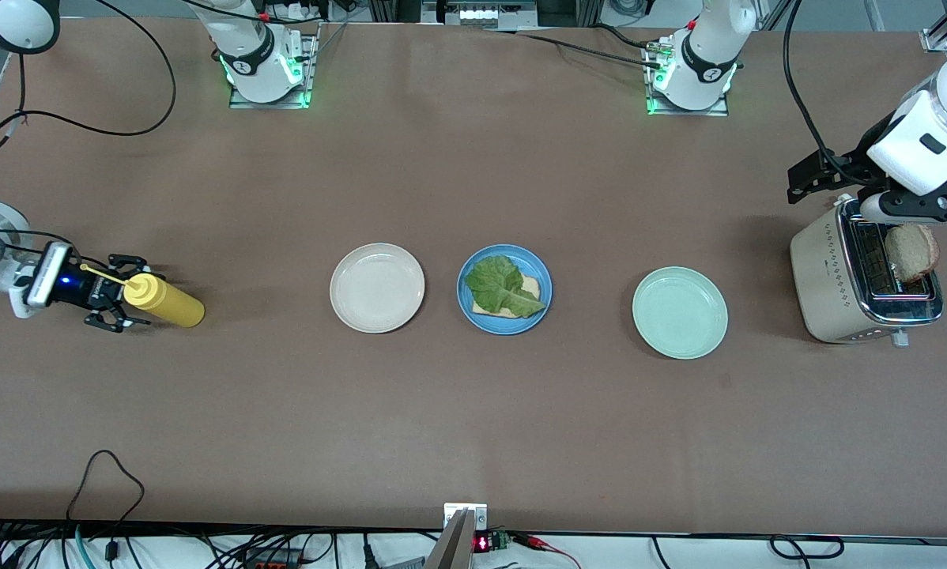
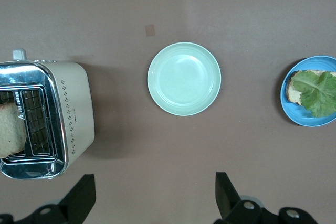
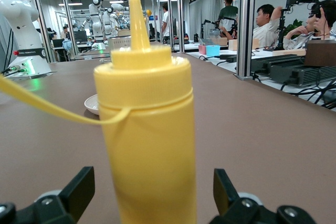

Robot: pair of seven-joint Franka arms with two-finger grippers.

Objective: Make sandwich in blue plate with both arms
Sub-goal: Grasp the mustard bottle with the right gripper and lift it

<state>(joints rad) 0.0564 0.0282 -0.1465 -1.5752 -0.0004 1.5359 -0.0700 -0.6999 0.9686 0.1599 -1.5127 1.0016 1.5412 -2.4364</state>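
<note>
The blue plate [image 1: 504, 289] [image 2: 311, 119] lies mid-table and carries one bread slice [image 1: 529, 286] [image 2: 294, 93] under a green lettuce leaf [image 1: 505, 286] [image 2: 318, 92]. A second bread slice [image 1: 912, 251] [image 2: 10, 129] sticks up out of the toaster [image 1: 837, 284] [image 2: 73, 114] at the left arm's end. High over that toaster hangs my left gripper [image 1: 877, 207] [image 2: 153, 195], open and holding nothing. At the right arm's end, my right gripper [image 1: 122, 292] [image 3: 151, 192] is low at the table, open, with an upright yellow squeeze bottle [image 1: 165, 300] [image 3: 144, 145] between its fingers [image 3: 79, 187], which stand clear of it.
A cream-white plate [image 1: 377, 287] [image 3: 92, 103] lies beside the blue plate toward the right arm's end. A pale mint-green plate [image 1: 680, 312] [image 2: 184, 78] lies between the blue plate and the toaster. Cables run along the table's edges.
</note>
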